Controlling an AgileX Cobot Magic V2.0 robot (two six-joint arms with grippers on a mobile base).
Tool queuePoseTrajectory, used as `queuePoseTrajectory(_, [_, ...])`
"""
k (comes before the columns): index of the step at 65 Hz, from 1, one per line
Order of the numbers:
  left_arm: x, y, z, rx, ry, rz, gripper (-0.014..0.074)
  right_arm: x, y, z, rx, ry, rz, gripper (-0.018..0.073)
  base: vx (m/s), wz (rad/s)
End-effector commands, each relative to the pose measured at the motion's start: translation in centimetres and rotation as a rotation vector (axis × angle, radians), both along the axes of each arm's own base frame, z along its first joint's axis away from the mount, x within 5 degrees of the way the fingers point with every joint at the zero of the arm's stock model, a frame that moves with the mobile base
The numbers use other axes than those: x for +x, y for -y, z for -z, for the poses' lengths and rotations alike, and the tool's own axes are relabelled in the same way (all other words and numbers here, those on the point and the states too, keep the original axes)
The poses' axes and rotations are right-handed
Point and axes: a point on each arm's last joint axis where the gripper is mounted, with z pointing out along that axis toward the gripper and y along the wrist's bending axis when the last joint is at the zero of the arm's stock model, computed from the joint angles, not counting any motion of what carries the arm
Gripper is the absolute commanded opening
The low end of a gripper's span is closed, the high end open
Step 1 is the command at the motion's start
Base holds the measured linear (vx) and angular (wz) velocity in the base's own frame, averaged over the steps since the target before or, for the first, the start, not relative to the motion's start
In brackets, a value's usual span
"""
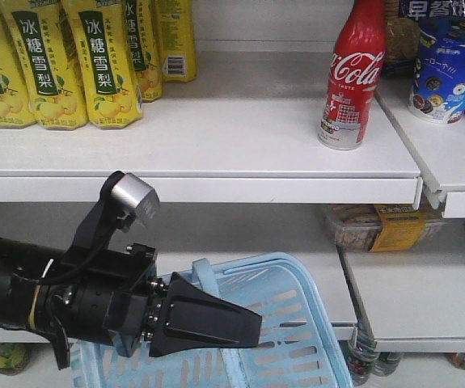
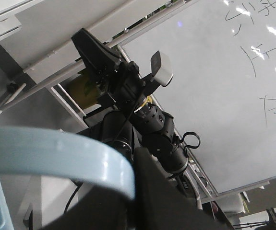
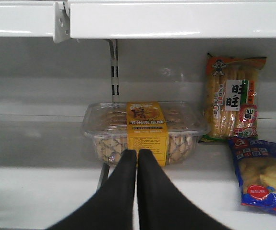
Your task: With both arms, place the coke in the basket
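Observation:
The red coke (image 1: 352, 77) stands upright on the upper shelf (image 1: 216, 153), to the right, and nothing touches it. Below the shelf hangs the light blue basket (image 1: 297, 323). Its handle (image 2: 56, 158) curves across the left wrist view and runs in between the black jaws of my left gripper (image 2: 135, 191), which is shut on it. My right gripper (image 1: 256, 327) is shut and empty. The left one points right across the basket, well below the coke. In the right wrist view the right gripper (image 3: 137, 153) has its fingers pressed together, facing the lower shelf.
Yellow drink bottles (image 1: 54, 65) stand at the upper left and a blue cup (image 1: 450, 69) stands right of the coke. On the lower shelf lie a clear snack box (image 3: 145, 127), a tall snack pack (image 3: 231, 100) and a blue bag (image 3: 262, 177). The upper shelf's front edge (image 1: 216, 187) runs behind the left arm.

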Motion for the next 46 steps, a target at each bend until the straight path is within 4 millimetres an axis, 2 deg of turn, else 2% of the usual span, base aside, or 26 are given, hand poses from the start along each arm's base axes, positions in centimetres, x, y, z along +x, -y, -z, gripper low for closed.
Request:
queuePoseTrajectory(1, [-1.2,-0.1,-2.8,-0.164,0.008,0.098,-0.0006,0.0,-0.1,-0.5,-0.017,0.073,-0.01,-0.0004,-0.01,0.04])
queuePoseTrajectory(27, [-1.2,-0.1,-2.8,-0.164,0.008,0.098,-0.0006,-0.1,-0.2,-0.8,0.003,0.113,-0.02,-0.0004,0.0,0.0])
queuePoseTrajectory(31, [-1.2,-0.1,-2.8,-0.164,0.008,0.098,-0.0006,-0.1,-0.3,-1.4,0.085,0.169,-0.035,-0.0004,0.0,0.0])
queuePoseTrajectory(38, [-1.2,-0.1,-2.8,-0.164,0.008,0.098,-0.0006,-0.3,-0.4,-2.6,0.328,0.293,-0.068,-0.0004,0.0,0.0])
queuePoseTrajectory(46, [-1.2,-0.1,-2.8,-0.164,0.008,0.098,-0.0006,-0.6,-0.3,-3.7,0.473,0.417,-0.092,-0.0004,0.0,0.0])
